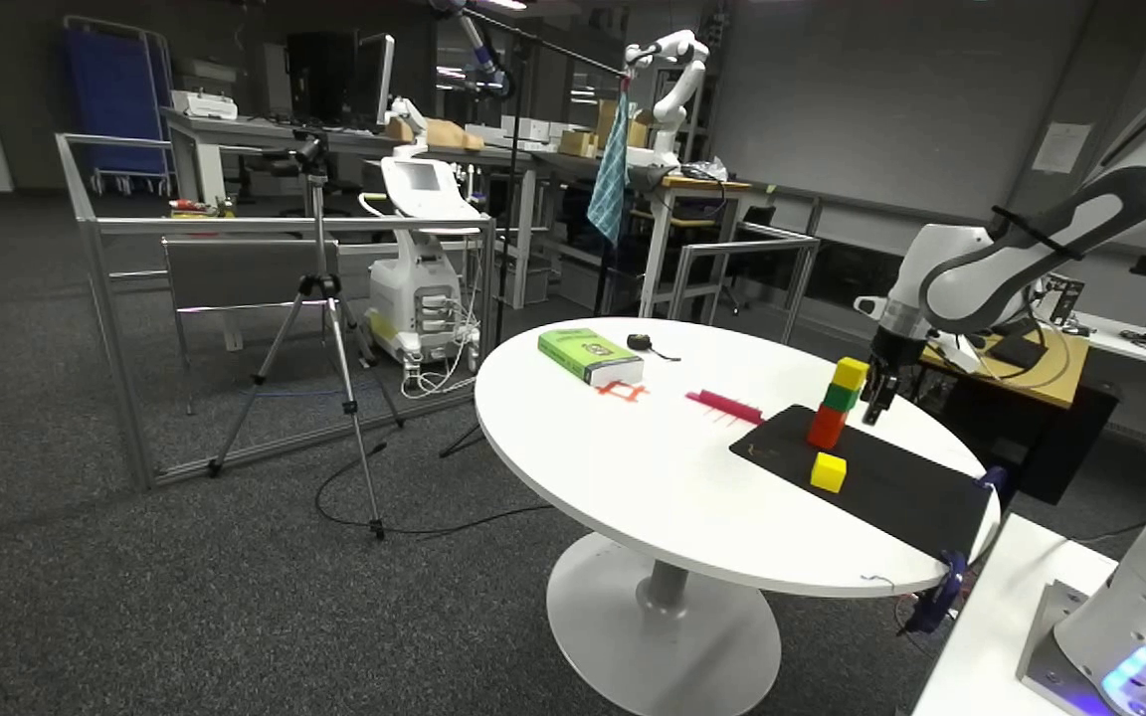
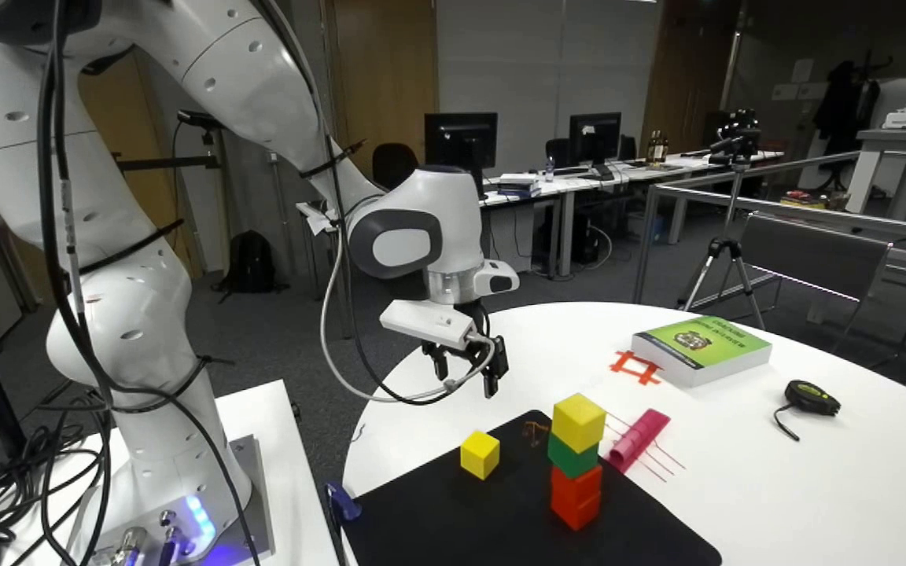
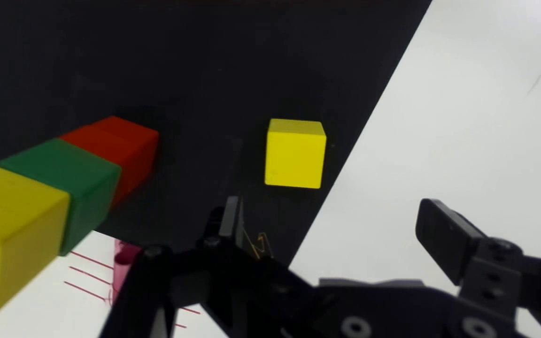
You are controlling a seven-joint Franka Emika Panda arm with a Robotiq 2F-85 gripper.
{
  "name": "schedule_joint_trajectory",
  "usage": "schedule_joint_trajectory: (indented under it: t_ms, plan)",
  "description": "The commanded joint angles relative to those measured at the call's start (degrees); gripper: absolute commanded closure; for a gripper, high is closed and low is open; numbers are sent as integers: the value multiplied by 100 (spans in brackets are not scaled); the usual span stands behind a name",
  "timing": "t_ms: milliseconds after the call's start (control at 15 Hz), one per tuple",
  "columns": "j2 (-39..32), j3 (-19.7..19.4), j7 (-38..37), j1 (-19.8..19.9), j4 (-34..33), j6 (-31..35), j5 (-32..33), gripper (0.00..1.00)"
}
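Observation:
My gripper (image 3: 330, 206) is open and empty, its two black fingers wide apart above the round white table. It shows in both exterior views (image 1: 876, 400) (image 2: 465, 379). A loose yellow cube (image 3: 295, 157) lies on the black mat (image 3: 204, 61), just ahead of the fingertips in the wrist view and apart from them. A tower stands on the mat beside it: red blocks (image 2: 576, 495) at the bottom, a green block (image 2: 573, 457) above, and a yellow block (image 2: 578, 422) on top. In the wrist view the tower's yellow top (image 3: 17, 220) is at the left, outside the fingers.
A magenta tube-like piece (image 2: 639, 440) lies by the mat's edge. A red lattice piece (image 2: 635, 366), a thick green book (image 2: 701, 354) and a black tape measure (image 2: 812, 398) lie farther over the table (image 1: 633, 457). Blue clamps (image 1: 949, 587) sit at the mat's edge.

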State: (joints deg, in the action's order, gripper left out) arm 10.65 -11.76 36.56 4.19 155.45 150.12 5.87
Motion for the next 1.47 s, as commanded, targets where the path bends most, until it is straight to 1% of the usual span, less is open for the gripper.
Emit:
schedule_joint_trajectory:
  t_ms: [0, 133, 200, 267, 333, 600, 867, 1067, 1333, 1400]
  plan:
    - [-390, 50, 352, -164, 251, 1157, -84, 0]
    - [-704, 51, 350, -111, 241, 1667, 40, 0]
    - [-836, 39, 371, -70, 190, 1739, 28, 0]
    - [-918, 43, 306, -6, 88, 1544, 29, 0]
    - [-719, 159, 142, -37, 218, 1462, 9, 0]
    - [-917, 171, 137, 32, 126, 1461, 17, 0]
    - [-986, 144, 65, 74, 184, 1680, -28, 0]
    - [-1121, 117, -217, 177, 168, 1759, 276, 0]
    - [-1274, 72, -896, 325, 136, 1774, 946, 0]
    - [-1331, 100, -1004, 332, 133, 1734, 910, 0]
